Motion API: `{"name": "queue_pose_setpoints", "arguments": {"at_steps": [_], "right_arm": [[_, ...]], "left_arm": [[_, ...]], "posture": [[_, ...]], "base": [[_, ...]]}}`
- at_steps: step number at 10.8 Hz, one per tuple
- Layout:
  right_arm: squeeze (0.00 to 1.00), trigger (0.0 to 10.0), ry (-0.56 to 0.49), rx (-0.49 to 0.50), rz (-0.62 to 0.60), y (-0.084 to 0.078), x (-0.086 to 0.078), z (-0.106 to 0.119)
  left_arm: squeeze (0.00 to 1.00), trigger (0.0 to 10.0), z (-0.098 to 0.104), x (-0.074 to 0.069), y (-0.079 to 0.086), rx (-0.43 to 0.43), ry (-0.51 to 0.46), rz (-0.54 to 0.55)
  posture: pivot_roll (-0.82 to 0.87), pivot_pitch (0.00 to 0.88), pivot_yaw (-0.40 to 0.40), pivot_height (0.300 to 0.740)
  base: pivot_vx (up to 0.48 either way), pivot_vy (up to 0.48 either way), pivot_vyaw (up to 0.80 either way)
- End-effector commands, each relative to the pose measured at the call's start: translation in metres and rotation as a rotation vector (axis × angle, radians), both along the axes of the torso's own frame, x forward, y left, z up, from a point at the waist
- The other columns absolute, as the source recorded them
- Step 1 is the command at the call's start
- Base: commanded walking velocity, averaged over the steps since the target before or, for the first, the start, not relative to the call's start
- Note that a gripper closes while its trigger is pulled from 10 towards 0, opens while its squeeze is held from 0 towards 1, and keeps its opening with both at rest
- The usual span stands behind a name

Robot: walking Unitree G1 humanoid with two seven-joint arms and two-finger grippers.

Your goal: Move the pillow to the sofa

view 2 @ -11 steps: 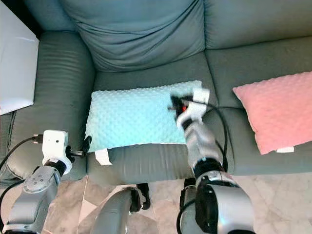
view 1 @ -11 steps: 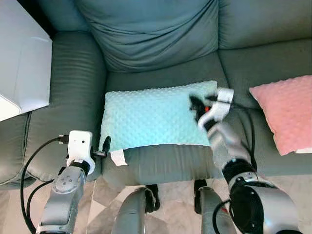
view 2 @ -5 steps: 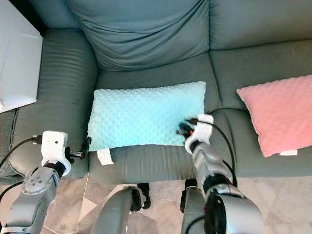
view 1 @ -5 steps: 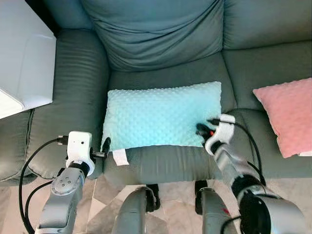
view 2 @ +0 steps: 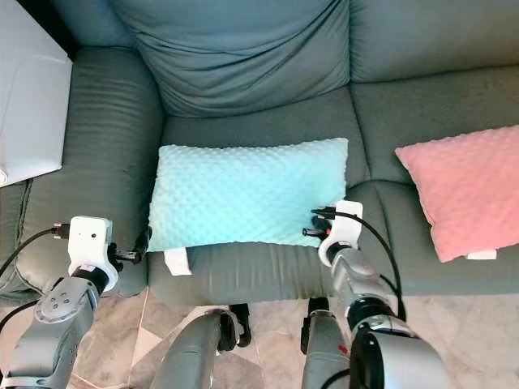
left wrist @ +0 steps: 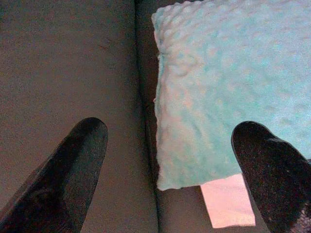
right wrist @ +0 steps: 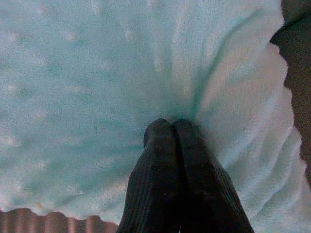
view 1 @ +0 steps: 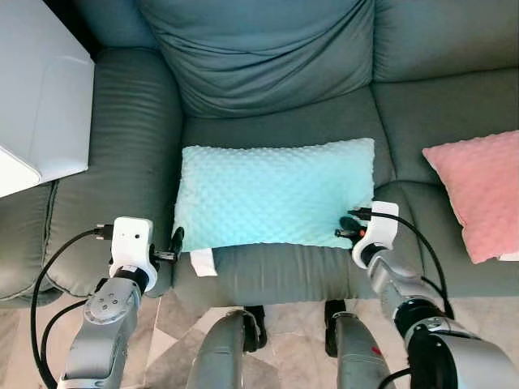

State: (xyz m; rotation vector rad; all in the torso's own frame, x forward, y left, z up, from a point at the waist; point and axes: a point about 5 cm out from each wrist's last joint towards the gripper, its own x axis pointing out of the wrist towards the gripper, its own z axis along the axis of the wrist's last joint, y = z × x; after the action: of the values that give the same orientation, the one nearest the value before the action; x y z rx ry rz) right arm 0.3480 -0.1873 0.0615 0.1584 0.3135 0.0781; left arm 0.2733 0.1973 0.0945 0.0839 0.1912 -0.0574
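- I see the grey-green sofa [view 1: 268, 121] spread across the head views, with its left armrest [view 1: 122, 162] running down beside the seat cushion.
- The mint dotted pillow [view 1: 272, 194] lies flat on the sofa's left seat cushion, its long side along the front edge, with a white tag [view 1: 201, 262] hanging from its near left corner.
- A pink pillow [view 1: 478, 190] lies on the next seat, well apart from the mint one, toward the sofa's right end.
- A white box-like thing [view 1: 36, 105] stands beyond the sofa's left armrest.
- My right gripper [right wrist: 171, 128] is at the mint pillow's near right corner, fingers pressed together with the fabric puckering around the tips, pinching the pillow.
- My left gripper [left wrist: 170, 141] sits at the near left corner, fingers spread wide and gripping nothing.
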Motion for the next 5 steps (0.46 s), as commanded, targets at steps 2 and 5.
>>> {"name": "queue_pose_setpoints", "arguments": {"at_steps": [2,5], "right_arm": [[0.00,3.9,0.119,-0.047,-0.037,-0.013,-0.020,-0.027],[0.00,4.4,0.132,-0.109,-0.071,-0.031,-0.025,-0.028]], "left_arm": [[0.00,10.0,-0.007,-0.009,0.013,0.022,0.042,0.031],[0.00,10.0,-0.006,-0.010,0.016,0.028,0.042,0.035]], "posture": [[0.17,0.496,0.248,0.740],[0.16,0.500,0.248,0.740]], "base": [[0.000,0.000,0.00],[0.000,0.000,0.00]]}}
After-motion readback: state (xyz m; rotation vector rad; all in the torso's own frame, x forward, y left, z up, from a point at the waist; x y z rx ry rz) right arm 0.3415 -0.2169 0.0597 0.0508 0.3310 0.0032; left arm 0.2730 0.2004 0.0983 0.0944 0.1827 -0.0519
